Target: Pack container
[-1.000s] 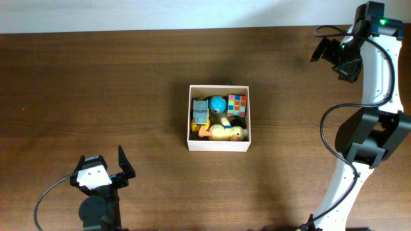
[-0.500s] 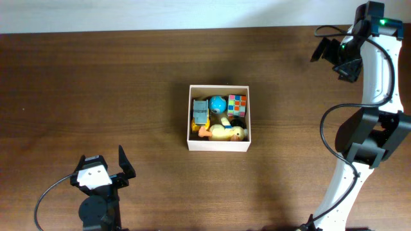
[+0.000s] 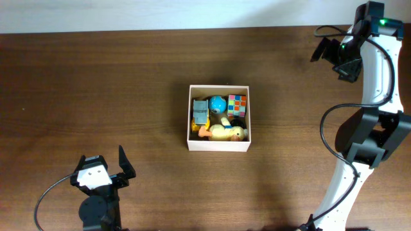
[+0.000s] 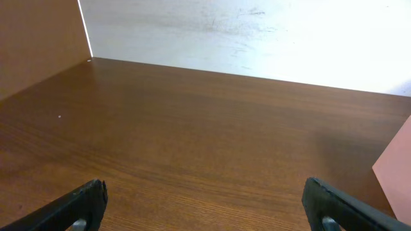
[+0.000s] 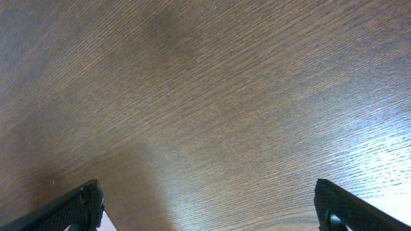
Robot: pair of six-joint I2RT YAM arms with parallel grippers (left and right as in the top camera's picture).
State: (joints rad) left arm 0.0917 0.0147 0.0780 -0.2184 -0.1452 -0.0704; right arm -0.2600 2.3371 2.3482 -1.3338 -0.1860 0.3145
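The container [image 3: 219, 145] is a square white box, tan inside, at the table's middle. In it lie a grey block [image 3: 201, 111], a blue ball [image 3: 217, 103], a colourful puzzle cube [image 3: 237, 104] and a yellow duck [image 3: 226, 132]. My left gripper [image 3: 123, 162] is open and empty at the front left, far from the box. In the left wrist view its fingers [image 4: 205, 205] frame bare table, and a corner of the container [image 4: 398, 170] shows at the right edge. My right gripper [image 3: 327, 50] is open and empty at the far right back; its fingers [image 5: 212, 205] frame bare wood.
A white wall [image 4: 257, 32] runs along the table's far edge. The right arm's column and cable [image 3: 359, 135] stand at the right side of the table.
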